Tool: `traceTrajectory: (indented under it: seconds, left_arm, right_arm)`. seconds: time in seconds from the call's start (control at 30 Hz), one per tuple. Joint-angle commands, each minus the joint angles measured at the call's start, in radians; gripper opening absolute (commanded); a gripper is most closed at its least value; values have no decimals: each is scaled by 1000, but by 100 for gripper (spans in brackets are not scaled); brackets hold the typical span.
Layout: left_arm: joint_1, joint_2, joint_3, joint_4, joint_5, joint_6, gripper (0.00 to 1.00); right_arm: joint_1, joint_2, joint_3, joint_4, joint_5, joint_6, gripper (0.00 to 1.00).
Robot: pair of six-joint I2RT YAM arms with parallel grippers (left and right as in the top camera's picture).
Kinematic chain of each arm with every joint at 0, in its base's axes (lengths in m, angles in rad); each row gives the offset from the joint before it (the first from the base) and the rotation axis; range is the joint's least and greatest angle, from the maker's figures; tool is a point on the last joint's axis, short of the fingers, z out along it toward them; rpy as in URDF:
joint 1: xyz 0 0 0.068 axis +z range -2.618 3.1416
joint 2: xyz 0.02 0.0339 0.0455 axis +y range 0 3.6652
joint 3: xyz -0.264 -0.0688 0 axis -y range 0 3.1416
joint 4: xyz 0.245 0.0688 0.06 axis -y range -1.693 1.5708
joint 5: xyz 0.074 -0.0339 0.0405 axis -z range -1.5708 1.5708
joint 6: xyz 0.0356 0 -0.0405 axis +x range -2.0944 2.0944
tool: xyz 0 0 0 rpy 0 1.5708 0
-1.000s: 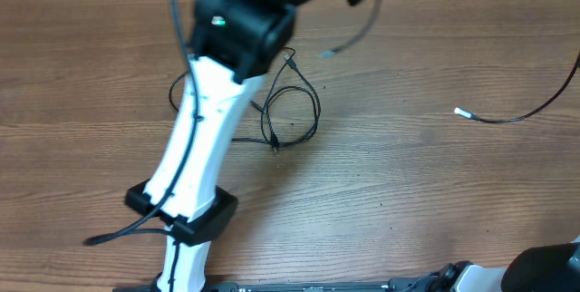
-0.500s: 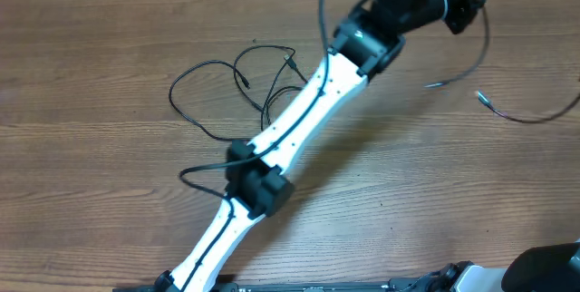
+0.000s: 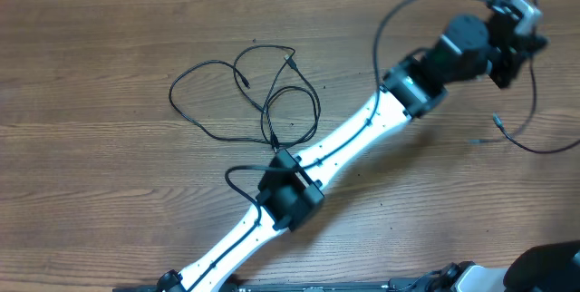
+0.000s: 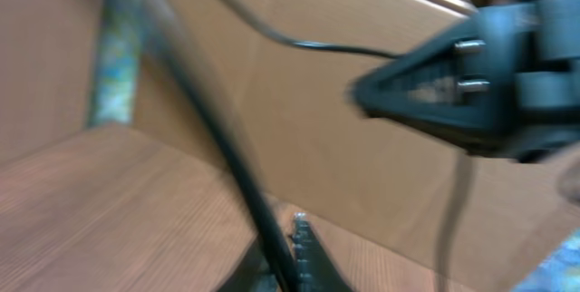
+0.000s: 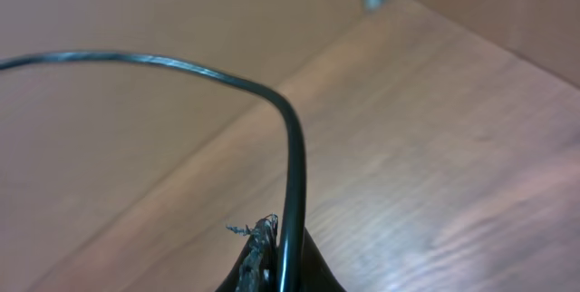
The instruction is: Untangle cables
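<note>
- Overhead: a wooden table [image 3: 109, 38] fills the view. The left arm reaches across it to the far right.
- Overhead: the left gripper [image 3: 515, 49] is raised there, and the lifted cable [image 3: 529, 88] hangs from it in a curve, well apart from the rest.
- Overhead: the right-hand cable may be the other end of that one. Its plug points left and the cord runs off the right edge.
- Overhead: the tangled cables [image 3: 316, 109] lie left of centre in overlapping loops that cross each other.
- Judgement: one cord looks freed and is held up, perhaps by both grippers. The crossed loops are what is left, so the task seems partly done.
- Left wrist: the picture is blurred. A black cord [image 4: 227, 156] runs down into the fingertips, which sit pressed together on it.
- Right wrist: the right gripper [image 5: 272, 265] has its tips squeezed together, and a black cable [image 5: 292, 165] arcs down into them.
- Right wrist: this is probably the right-hand cable, though I cannot tell for certain. Bare wood lies behind it.
</note>
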Motion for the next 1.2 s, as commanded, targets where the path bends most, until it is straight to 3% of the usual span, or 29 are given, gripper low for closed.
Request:
traceTrajectory:
  seconds: [0.0, 0.03, 0.07, 0.23, 0.4, 0.5, 0.6, 0.67, 0.73, 0.83, 0.93, 1.17]
  left_arm:
    - [-28, 7, 12, 4, -20, 25, 60]
    - [-30, 7, 12, 3, -20, 25, 97]
    - [-30, 7, 12, 1, -20, 25, 100]
    - [-8, 7, 12, -28, 3, 24, 100]
    - [52, 3, 16, -29, 168, 24, 100]
    - [92, -1, 18, -29, 268, 3, 100]
    - [126, -1, 19, -29, 316, -68, 100]
    - [137, -1, 19, -42, 321, -99, 100]
    - [139, -1, 19, -51, 322, -100, 100]
    - [139, -1, 19, -50, 333, -100, 100]
    - [140, -1, 22, -51, 355, -100, 100]
    - [204, -45, 24, -139, 358, -71, 100]
  right_arm:
    - [-18, 31, 11, -8, 79, -19, 5]
    - [-18, 31, 11, -8, 79, -20, 5]
    - [-18, 31, 11, -6, 79, -20, 5]
    - [-18, 31, 11, 0, 79, -20, 4]
    - [-18, 31, 11, 2, 79, -20, 4]
    - [-18, 31, 11, 11, 79, -20, 23]
    - [-18, 31, 11, 12, 79, -20, 12]
    - [-18, 32, 11, 12, 79, -20, 15]
    - [-17, 32, 11, 11, 79, -20, 45]
    - [-17, 32, 11, 11, 78, -19, 78]
    - [-17, 32, 11, 5, 69, -20, 89]
    - [-8, 32, 6, -20, -39, -76, 93]
